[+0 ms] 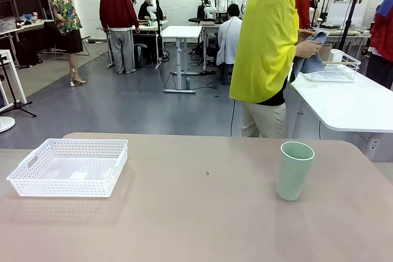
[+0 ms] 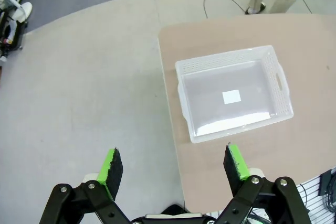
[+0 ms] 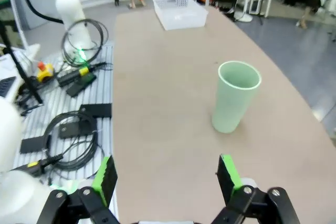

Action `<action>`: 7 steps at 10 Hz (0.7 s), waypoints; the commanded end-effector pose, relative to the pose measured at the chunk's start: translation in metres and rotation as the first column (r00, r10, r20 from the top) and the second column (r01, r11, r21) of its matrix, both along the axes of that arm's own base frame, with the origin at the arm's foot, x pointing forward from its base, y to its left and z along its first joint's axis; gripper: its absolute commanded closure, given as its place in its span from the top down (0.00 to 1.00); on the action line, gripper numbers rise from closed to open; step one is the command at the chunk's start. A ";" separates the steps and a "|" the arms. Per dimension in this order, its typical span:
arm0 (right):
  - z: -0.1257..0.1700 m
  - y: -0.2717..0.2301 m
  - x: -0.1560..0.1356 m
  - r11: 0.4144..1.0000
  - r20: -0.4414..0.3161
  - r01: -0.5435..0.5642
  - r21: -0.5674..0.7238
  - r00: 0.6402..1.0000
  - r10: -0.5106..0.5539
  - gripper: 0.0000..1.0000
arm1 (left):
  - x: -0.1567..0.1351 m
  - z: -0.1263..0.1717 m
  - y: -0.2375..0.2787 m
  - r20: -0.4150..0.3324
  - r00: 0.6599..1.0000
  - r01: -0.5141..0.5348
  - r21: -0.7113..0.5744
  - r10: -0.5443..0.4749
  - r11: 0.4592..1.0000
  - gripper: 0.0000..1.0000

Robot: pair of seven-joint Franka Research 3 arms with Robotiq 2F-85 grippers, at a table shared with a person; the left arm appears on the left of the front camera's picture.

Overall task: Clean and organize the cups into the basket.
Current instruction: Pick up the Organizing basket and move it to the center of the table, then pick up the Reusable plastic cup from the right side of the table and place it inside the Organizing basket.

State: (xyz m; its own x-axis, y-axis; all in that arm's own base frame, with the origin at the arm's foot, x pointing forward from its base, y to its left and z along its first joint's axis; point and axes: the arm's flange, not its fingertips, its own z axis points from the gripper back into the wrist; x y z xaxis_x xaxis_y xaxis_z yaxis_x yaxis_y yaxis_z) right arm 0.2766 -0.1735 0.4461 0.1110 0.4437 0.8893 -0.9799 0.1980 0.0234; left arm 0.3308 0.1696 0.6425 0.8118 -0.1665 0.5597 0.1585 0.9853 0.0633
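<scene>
Left claw [image 2: 173,162], seen along its own fingers: the two green pads stand wide apart with nothing between them, one over the grey floor [image 2: 79,103] and the other over the beige tabletop [image 2: 315,145], so that the claw hangs above the tabletop's edge. Beyond it, just inside that edge, sits the white lattice basket [image 2: 226,59], level, with a small white label [image 2: 231,96] on its bottom. Right claw [image 3: 167,171], likewise seen along its fingers: pads spread wide, gripping nothing, poised above the tabletop [image 3: 157,103] near its edge. Ahead of it the mint-green cup [image 3: 233,98] stands upright, mouth up, toward the opposite long edge; the basket [image 3: 178,11] lies at the far end of the same surface, and coiled black cables [image 3: 79,140] rest on a ribbed metal plate beside the near edge. Front view: the basket [image 1: 67,179] occupies the tabletop's [image 1: 196,213] left edge, close to the far left corner; the mint-green cup [image 1: 293,171] stands near the right edge, well apart from the basket. Past the far edge a person in a yellow top [image 1: 267,35] faces a neighbouring white table [image 1: 350,105] and holds a blue cloth [image 1: 310,59] next to a wire basket [image 1: 334,69]; a tan shape beside the cloth is too small to identify.
</scene>
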 end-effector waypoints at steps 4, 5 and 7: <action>-0.089 0.043 0.059 0.996 -0.027 0.057 0.061 0.998 -0.056 1.00 | 0.069 -0.040 -0.005 -0.086 0.994 0.053 -0.090 -0.061 0.994 1.00; -0.100 0.056 0.065 0.998 -0.031 0.056 0.032 0.998 -0.055 1.00 | 0.080 -0.051 -0.009 -0.090 0.995 0.041 -0.087 -0.049 0.995 1.00; -0.119 0.086 0.076 0.998 -0.066 0.062 0.002 0.996 -0.062 1.00 | 0.104 -0.078 -0.017 -0.121 0.992 0.025 -0.078 -0.035 0.997 1.00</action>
State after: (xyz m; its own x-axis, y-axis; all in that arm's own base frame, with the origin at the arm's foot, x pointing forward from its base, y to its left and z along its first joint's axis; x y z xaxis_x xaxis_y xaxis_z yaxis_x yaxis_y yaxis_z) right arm 0.3479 -0.1067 0.3347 0.2007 0.4227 0.8838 -0.9647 0.2423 0.1032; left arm 0.4207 0.1540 0.5687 0.8715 -0.1595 0.4637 0.1972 0.9798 -0.0336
